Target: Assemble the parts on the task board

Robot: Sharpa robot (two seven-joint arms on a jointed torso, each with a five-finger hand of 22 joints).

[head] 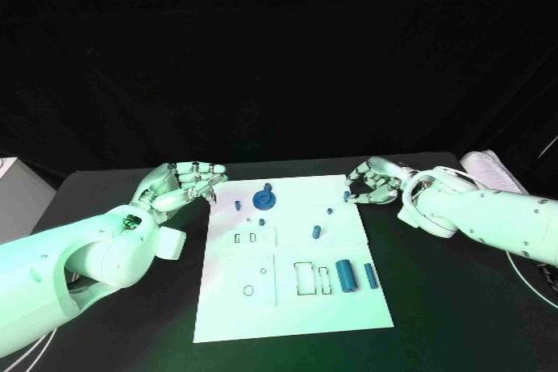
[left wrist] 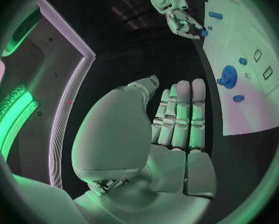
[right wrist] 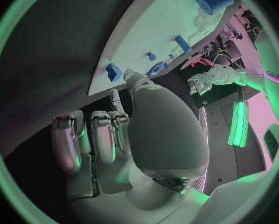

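Presently noted: white board (head: pixel 291 307) lying mid-frame on black table (head: pixel 465 307); blue gear (head: pixel 265 200) at upper centre, two blue cylinders (head: pixel 345 275) lower right, small blue peg (head: pixel 347 196) at upper right edge. Right hand (head: pixel 378 182), upper right, fingers curled beside that peg; actual hold cannot be confirmed. Left hand (head: pixel 186 185), upper left, off board, fingers apart, holding nothing. Judged: parts light, rigid, probably smooth plastic; best pinched across the sides.
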